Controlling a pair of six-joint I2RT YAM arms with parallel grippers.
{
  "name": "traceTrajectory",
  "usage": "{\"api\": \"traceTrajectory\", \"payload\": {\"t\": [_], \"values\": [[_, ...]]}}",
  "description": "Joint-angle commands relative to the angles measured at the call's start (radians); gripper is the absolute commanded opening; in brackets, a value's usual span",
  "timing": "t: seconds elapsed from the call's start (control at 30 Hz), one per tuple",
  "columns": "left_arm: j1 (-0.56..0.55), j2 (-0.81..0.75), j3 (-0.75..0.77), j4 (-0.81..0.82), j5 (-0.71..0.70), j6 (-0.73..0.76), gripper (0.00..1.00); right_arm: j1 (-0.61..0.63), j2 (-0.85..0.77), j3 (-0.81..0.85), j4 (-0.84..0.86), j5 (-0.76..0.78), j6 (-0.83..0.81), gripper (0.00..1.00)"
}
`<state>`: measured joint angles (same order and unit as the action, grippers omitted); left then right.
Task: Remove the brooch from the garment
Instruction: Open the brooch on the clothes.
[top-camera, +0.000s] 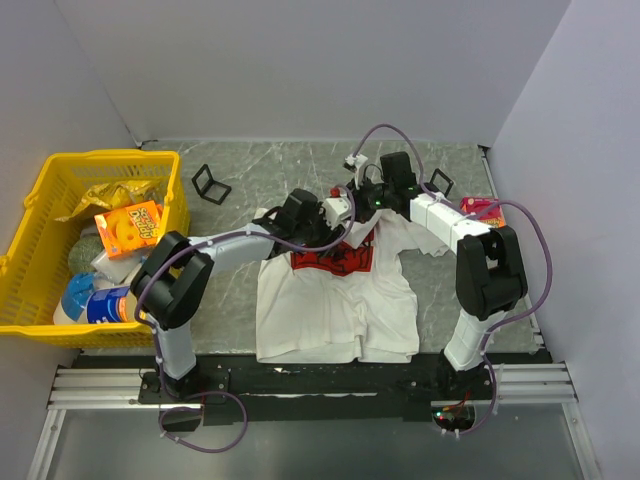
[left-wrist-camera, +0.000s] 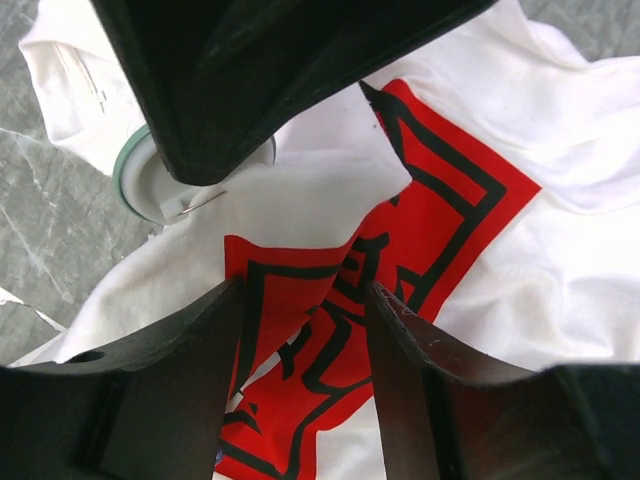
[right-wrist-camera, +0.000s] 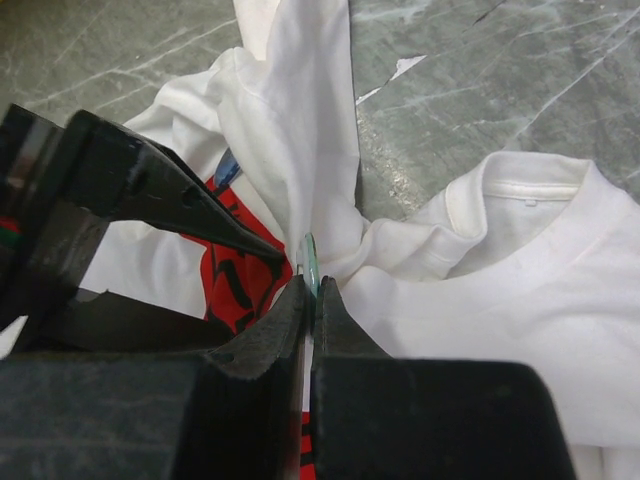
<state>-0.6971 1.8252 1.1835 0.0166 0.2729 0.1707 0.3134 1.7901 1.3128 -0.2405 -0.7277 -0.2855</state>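
Right jaws clamped on round green-rimmed brooch (right-wrist-camera: 310, 260), left jaws apart, white garment (right-wrist-camera: 520, 260) bunched

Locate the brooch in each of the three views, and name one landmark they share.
Top external: not discernible; it is lost among the black hardware over the chest of the shirt.
Left wrist: brooch at upper left, a round green-rimmed disc, partly covered.
Right wrist: centre, seen edge-on, pinched in the right gripper.
Shared landmark: the shirt's red print.
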Motion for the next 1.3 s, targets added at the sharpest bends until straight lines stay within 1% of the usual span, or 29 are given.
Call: {"api": "traceTrajectory", "payload": {"t": [0.0,0.2,0.27,0.3,0.33,0.4,0.43,0.5,0.53,0.6,0.83,0.97,1.1,1.27], "values": [[-0.016,0.029,0.047,0.006,-0.052,-0.01,0.57,-0.011,0.009,0.043,0.004,-0.019,-0.015,0.0],[-0.016,0.042,0.036,0.037,-0.11,-0.031,0.54,-0.011,0.015,0.048,0.0,-0.027,-0.015,0.0],[-0.016,0.042,0.033,0.049,-0.118,-0.039,0.49,-0.011,0.014,0.048,0.0,-0.029,-0.015,0.0],[-0.016,0.042,0.031,0.052,-0.129,-0.04,0.43,-0.011,0.014,0.046,0.001,-0.032,-0.015,0.0],[-0.016,0.043,0.031,0.055,-0.136,-0.043,0.29,-0.01,0.012,0.046,0.003,-0.032,-0.015,0.0],[-0.016,0.046,0.033,0.059,-0.149,-0.048,0.19,-0.011,0.014,0.048,0.0,-0.032,-0.017,0.0],[-0.016,0.048,0.034,0.056,-0.152,-0.046,0.1,-0.011,0.014,0.048,-0.002,-0.032,-0.017,0.0],[-0.016,0.049,0.036,0.057,-0.158,-0.051,0.03,-0.011,0.011,0.046,-0.002,-0.032,-0.018,0.0],[-0.016,0.048,0.036,0.059,-0.155,-0.051,0.01,-0.01,0.012,0.048,-0.002,-0.029,-0.018,0.0],[-0.016,0.045,0.034,0.054,-0.152,-0.05,0.01,-0.01,0.014,0.048,-0.005,-0.026,-0.021,0.0],[-0.007,-0.02,0.005,0.045,-0.075,0.004,0.01,-0.011,0.006,0.051,-0.026,-0.013,-0.058,0.0],[0.042,-0.044,0.01,0.022,0.017,0.004,0.01,-0.011,-0.004,0.052,-0.058,-0.006,-0.11,0.0],[0.094,-0.064,0.013,0.014,0.078,-0.01,0.01,-0.011,-0.012,0.048,-0.091,-0.013,-0.168,0.0],[0.128,-0.066,0.008,0.016,0.101,-0.019,0.01,-0.011,-0.023,0.04,-0.123,-0.084,-0.215,0.0]]}}
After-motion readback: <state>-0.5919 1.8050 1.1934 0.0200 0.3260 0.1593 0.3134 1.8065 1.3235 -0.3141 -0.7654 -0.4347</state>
